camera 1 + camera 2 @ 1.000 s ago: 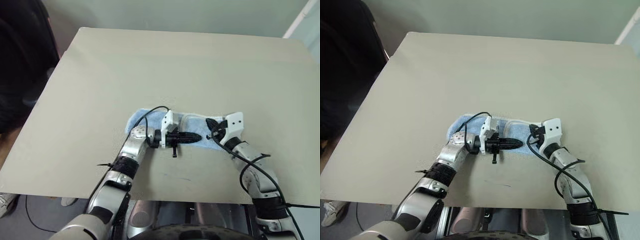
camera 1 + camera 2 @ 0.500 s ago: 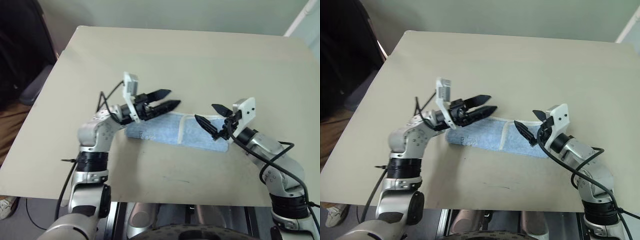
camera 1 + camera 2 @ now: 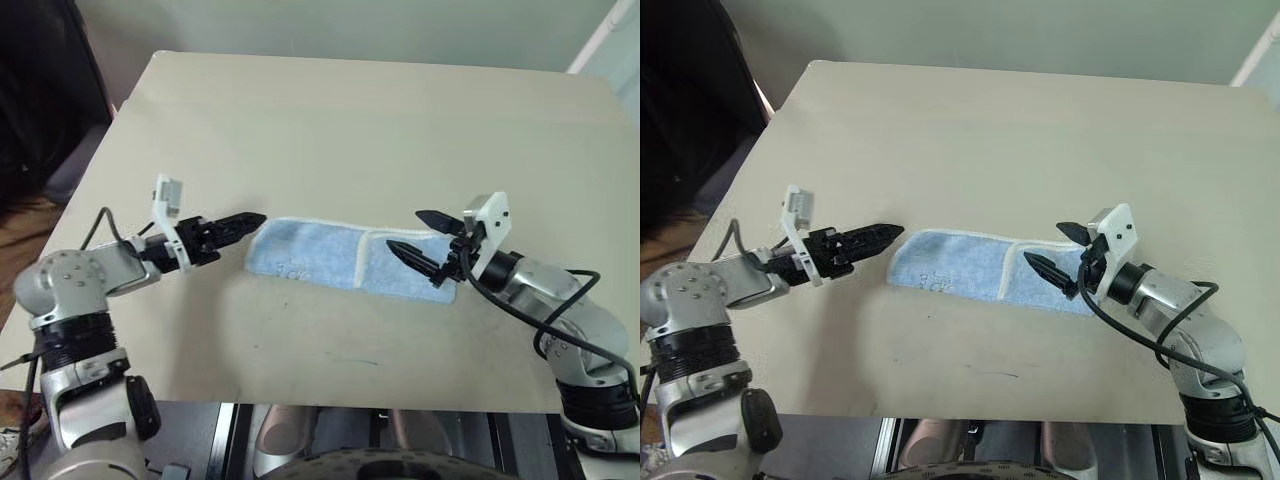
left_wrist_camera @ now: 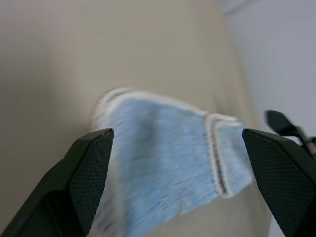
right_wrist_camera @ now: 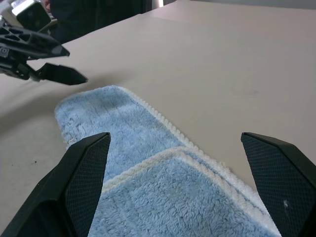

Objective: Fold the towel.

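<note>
Both hands are standing clear of the small light blue terry-cloth towel with white stitched edging [image 3: 352, 262], which is lying folded into a long narrow strip near the front middle of the plain beige bench [image 3: 350, 130]. One end is doubled over the rest, its white border showing as a seam across the strip.

Left hand [image 3: 240, 222]: a second ago it was pressed down on the cloth with fingers together; now it is hanging off the towel's left end, swung well out to the side, fingers apart as the left wrist view shows, gripping nothing.

Right hand [image 3: 412, 236]: a second ago low at the right end; now lifted just above that end, black fingers spread wide, empty.

Reading: both hands are letting go after laying a fold, and the cloth is holding its shape without help. Towel is looking tidy but long; one more fold end to end seems likely.

Dark shape, possibly a person [image 3: 40, 90], is sitting at far left beyond the bench.
</note>
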Controlling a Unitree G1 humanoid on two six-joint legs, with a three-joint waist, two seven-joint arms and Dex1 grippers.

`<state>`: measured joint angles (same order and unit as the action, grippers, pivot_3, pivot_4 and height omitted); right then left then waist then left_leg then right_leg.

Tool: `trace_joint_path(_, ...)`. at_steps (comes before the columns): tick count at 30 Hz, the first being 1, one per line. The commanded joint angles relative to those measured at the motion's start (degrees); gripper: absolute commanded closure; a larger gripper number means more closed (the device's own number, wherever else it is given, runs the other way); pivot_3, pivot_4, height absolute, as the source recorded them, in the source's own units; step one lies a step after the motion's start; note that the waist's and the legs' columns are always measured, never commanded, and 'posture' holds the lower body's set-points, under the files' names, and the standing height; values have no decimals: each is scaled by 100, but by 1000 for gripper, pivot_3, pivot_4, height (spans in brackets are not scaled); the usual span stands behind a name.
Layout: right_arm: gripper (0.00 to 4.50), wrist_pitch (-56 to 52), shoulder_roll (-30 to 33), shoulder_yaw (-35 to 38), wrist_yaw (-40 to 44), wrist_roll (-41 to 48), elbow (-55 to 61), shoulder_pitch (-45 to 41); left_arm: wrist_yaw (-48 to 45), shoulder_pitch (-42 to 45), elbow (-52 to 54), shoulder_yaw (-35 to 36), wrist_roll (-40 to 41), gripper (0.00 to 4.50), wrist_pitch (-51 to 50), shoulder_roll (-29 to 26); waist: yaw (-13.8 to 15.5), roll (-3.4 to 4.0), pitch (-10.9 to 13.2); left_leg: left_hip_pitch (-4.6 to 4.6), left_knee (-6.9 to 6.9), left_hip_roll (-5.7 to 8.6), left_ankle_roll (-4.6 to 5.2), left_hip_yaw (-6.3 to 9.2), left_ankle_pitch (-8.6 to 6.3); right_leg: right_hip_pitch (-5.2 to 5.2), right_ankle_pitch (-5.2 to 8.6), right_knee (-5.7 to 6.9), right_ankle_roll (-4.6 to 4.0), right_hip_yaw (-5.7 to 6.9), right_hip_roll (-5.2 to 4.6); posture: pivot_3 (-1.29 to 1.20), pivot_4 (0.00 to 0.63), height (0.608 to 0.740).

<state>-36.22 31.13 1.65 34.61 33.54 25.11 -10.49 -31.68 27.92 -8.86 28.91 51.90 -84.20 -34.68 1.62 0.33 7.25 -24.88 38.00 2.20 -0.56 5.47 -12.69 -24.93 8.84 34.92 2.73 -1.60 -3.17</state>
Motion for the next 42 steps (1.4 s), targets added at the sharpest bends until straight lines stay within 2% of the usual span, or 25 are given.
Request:
trace_joint_path(1, 27, 72, -81, 108, 103, 122, -39, -180, 254, 154, -257, 406, 436, 0, -790, -238, -3, -2, 1, 0, -1, 0, -2, 1, 2, -2, -3, 1, -4, 1, 1, 0, 150, 740)
trace_joint_path(7, 27, -3, -283, 131, -62, 121, -108, -241, 733, -139, -645, 152, 1433, 0, -830, -681, -3, -4, 3, 6, -9, -2, -26, 15, 11, -7, -8, 4, -14, 2, 12, 0, 150, 740)
trace_joint_path(13, 27, 54, -303, 89, -81, -64, -196, -107, 1354, -73, -911, -217, 2092, 0, -830, -770, 27, -5, 3, 7, -12, -2, -30, 18, 13, -6, -7, 5, -18, 2, 14, 0, 150, 740)
trace_joint_path(20, 27, 91, -421, 96, -253, -188, -182, -27, 1882, 73, -1378, -436, 2381, 0, -830, -537, 32, -5, 4, 18, -19, -2, -40, 19, 20, -3, -10, 10, -25, 2, 16, 0, 150, 740)
trace_joint_path(25, 27, 169, -481, 92, -354, -320, -162, 31, 2456, 457, -1918, -212, 2116, 0, -830, 0, 120, 0, 5, 41, -22, 4, -24, 20, 30, 28, -10, 9, -26, -1, 13, 0, 150, 740)
trace_joint_path(29, 27, 172, -509, 135, -424, -366, -99, 84, 2503, 454, -1953, -288, 2180, 0, -830, -5, 147, 1, 6, 58, -24, 11, 30, 26, 8, 52, -12, 8, -31, -7, 14, 0, 150, 740)
trace_joint_path(33, 27, 178, -513, 150, -475, -390, -46, 139, 2434, 375, -1963, -331, 2281, 0, -830, -137, 147, 1, 6, 71, -35, 10, 31, 27, 7, 59, -4, 6, -21, -7, 16, 0, 150, 740)
trace_joint_path(36, 0, 183, -534, 141, -502, -399, -23, 165, 2362, 392, -2038, -367, 2324, 539, -830, -273, 145, 1, 6, 75, -56, 9, 23, 27, 11, 55, -3, 4, -25, -7, 17, 0, 150, 740)
trace_joint_path(39, 0, 224, -543, 112, -522, -471, -100, 150, 2284, 437, -2113, -422, 2319, 1547, -830, -360, 138, -3, 7, 78, -88, 8, -41, 26, 47, 43, 6, 2, -34, -6, 17, 0, 150, 740)
trace_joint_path(42, 0, 226, -559, 116, -522, -485, -147, 101, 2220, 481, -2165, -435, 2318, 2598, -830, -370, 136, -7, 9, 75, -107, 2, -58, 27, 46, 25, 24, 5, -42, -4, 21, 0, 150, 740)
